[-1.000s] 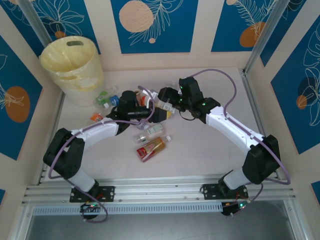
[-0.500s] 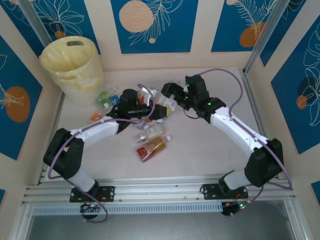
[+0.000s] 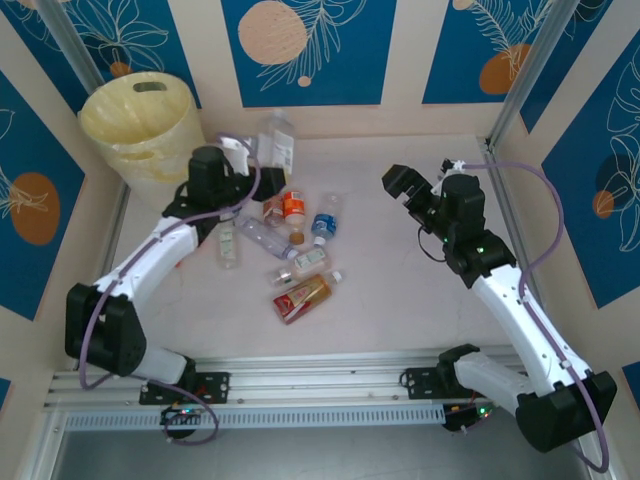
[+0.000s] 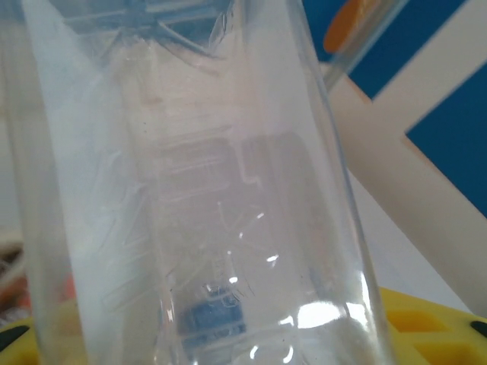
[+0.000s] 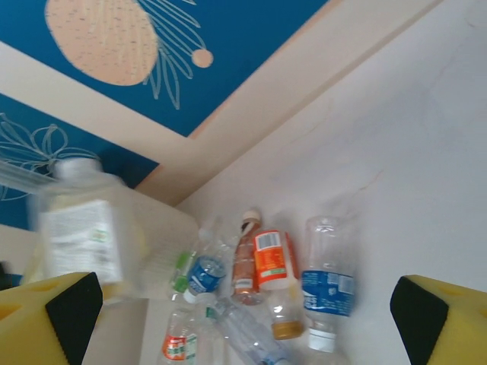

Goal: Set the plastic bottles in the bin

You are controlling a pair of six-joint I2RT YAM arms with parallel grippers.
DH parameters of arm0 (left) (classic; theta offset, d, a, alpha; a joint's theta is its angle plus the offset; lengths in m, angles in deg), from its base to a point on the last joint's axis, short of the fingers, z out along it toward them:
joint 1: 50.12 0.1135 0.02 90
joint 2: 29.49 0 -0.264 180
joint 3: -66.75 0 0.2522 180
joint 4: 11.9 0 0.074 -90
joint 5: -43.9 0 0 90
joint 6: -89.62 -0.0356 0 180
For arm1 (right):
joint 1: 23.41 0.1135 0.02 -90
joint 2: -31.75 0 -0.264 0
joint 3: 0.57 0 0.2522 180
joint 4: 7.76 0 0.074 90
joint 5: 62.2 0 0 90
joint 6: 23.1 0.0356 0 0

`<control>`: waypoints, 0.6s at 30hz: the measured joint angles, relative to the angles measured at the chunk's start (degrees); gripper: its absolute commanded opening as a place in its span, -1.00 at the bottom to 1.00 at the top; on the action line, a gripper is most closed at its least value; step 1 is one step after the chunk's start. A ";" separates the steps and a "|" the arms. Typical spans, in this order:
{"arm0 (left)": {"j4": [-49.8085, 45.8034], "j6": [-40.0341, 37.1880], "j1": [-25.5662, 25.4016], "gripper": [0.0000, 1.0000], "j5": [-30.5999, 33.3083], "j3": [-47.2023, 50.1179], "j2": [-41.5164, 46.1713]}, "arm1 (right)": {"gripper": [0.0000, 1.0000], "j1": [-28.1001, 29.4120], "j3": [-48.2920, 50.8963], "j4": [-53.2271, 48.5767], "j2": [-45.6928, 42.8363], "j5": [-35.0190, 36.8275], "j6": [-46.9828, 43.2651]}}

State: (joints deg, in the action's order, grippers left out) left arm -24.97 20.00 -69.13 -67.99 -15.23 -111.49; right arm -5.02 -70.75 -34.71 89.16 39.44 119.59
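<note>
A pale table [image 3: 400, 300] takes up the middle of the overhead frame. Cream walls [image 3: 400, 60] close it in at top, left and right, each carrying blue panels [image 3: 240, 85] printed with peach circles [image 3: 272, 32] and white leaf outlines. Metal posts [image 3: 532, 70] slant through both upper corners. An aluminium rail [image 3: 320, 385] runs along the bottom.

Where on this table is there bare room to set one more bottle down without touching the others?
Bare table lies between the bottle heap and the right arm, and along the near rail below the red-brown bottle. The far right corner by the back wall is also free. Crowded: the centre heap, and the left arm between it and the bin.
</note>
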 measured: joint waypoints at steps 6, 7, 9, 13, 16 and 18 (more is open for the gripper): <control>-10.54 -3.21 4.31 -0.25 9.64 -14.60 1.49 | 0.99 -0.15 0.98 0.04 0.42 -0.11 -1.29; -12.28 -3.50 5.88 -0.25 11.04 -16.96 1.36 | 0.99 -0.15 0.98 0.15 0.57 -0.24 -1.51; -15.17 -3.91 8.94 -0.24 13.03 -20.87 0.59 | 0.99 -0.15 0.98 0.35 0.98 -0.50 -1.79; -22.05 -4.50 14.82 -0.24 15.34 -31.98 -5.07 | 0.99 -0.15 0.98 0.39 1.60 -1.14 -2.36; -27.58 -5.40 18.32 -0.23 16.28 -41.22 -11.23 | 0.99 -0.15 0.98 0.39 1.70 -1.36 -2.38; -31.34 -6.14 20.15 -0.22 17.27 -46.40 -15.04 | 0.99 -0.13 0.98 0.42 1.68 -1.38 -2.38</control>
State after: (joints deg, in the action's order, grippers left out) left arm -56.32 13.86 -48.98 -50.73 -61.64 -126.53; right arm -5.15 -69.77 -34.30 90.84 38.06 117.21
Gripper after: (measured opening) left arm 0.561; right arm 0.995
